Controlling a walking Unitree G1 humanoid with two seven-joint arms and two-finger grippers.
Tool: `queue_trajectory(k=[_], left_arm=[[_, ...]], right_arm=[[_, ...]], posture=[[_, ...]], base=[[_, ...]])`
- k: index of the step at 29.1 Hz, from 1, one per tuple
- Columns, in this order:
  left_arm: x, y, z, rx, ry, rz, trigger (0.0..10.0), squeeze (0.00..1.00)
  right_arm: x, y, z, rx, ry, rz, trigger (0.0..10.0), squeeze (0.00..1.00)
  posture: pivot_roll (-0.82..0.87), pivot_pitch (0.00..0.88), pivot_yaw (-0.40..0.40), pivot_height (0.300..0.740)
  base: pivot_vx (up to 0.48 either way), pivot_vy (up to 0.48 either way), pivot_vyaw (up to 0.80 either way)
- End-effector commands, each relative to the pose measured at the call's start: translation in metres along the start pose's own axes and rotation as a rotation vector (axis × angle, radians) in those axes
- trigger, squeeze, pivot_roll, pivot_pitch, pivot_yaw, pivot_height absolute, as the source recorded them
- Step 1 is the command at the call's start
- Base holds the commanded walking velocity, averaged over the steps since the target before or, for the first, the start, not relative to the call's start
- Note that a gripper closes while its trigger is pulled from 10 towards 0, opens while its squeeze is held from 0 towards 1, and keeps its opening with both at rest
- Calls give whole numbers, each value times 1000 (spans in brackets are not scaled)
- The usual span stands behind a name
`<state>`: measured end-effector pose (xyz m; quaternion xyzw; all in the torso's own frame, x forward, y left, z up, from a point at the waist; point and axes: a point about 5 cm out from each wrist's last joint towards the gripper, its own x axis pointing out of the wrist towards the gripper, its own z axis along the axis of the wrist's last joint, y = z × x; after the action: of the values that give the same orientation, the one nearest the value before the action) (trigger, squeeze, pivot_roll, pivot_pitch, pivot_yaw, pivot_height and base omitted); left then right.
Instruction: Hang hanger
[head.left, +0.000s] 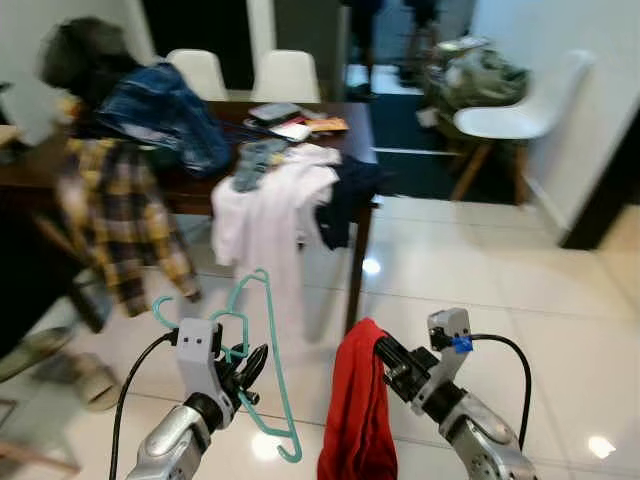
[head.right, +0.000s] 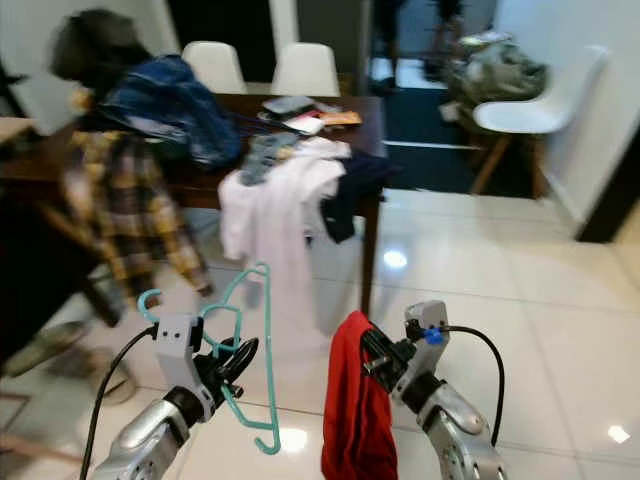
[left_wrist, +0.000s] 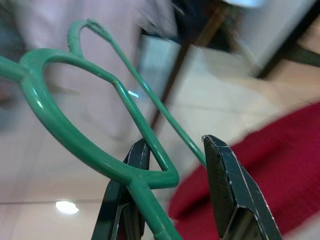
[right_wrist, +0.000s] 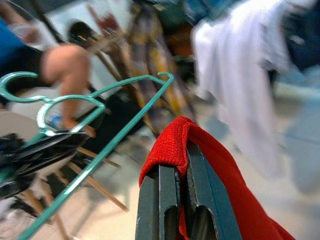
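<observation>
A teal plastic hanger (head.left: 268, 345) is held tilted in front of me, its hook (head.left: 165, 312) pointing to my left. My left gripper (head.left: 245, 372) is open around it near the neck; in the left wrist view the neck loop (left_wrist: 100, 160) sits between the two black fingers (left_wrist: 235, 195). A red garment (head.left: 356, 415) hangs down from my right gripper (head.left: 385, 355), which is shut on its top fold. In the right wrist view the red cloth (right_wrist: 175, 137) drapes over the closed fingers (right_wrist: 200, 180), with the hanger (right_wrist: 107, 142) just beside them.
A dark wooden table (head.left: 355, 120) ahead is piled with clothes: a white shirt (head.left: 265, 225), a plaid shirt (head.left: 120, 220) and a denim jacket (head.left: 165, 110) hang over its edge. White chairs (head.left: 285, 75) stand behind it and another (head.left: 520, 120) stands at the right. Sandals (head.left: 60, 365) lie on the glossy tile floor at the left.
</observation>
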<state>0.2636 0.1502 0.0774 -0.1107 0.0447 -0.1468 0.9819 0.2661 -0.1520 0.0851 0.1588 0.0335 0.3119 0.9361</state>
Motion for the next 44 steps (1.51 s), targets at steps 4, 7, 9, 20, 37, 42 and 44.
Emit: queue_trajectory(k=[4, 7, 9, 20, 37, 42, 44], left_arm=[[14, -1, 43, 101, -140, 6, 10000, 0], [19, -7, 56, 122, -179, -21, 10000, 0], [21, -9, 59, 128, -189, -29, 10000, 0], [33, -27, 87, 166, -290, -74, 10000, 0], [35, -36, 130, 215, -416, -71, 10000, 0], [32, -35, 134, 238, -429, -36, 10000, 0], [32, -34, 134, 239, -431, -25, 10000, 0]], right_arm=[[25, 13, 39, -10, -123, 71, 10000, 0], [38, 20, 59, -36, -184, 85, 10000, 0], [41, 22, 66, -43, -205, 86, 10000, 0], [56, 47, 124, -49, -387, 205, 10000, 0], [76, 113, 201, 128, -634, 648, 10000, 0], [104, 109, 217, 126, -625, 477, 10000, 0], [107, 108, 217, 123, -614, 457, 10000, 0]], posture=[[18, 0, -13, 740], [20, 0, -7, 740], [18, 0, -5, 740], [12, 0, -4, 740], [44, 0, -4, 740], [64, 0, -19, 740], [64, 0, -19, 740]], base=[[480, 0, 0], [480, 0, 0], [480, 0, 0], [480, 0, 0], [480, 0, 0], [480, 0, 0], [480, 0, 0]])
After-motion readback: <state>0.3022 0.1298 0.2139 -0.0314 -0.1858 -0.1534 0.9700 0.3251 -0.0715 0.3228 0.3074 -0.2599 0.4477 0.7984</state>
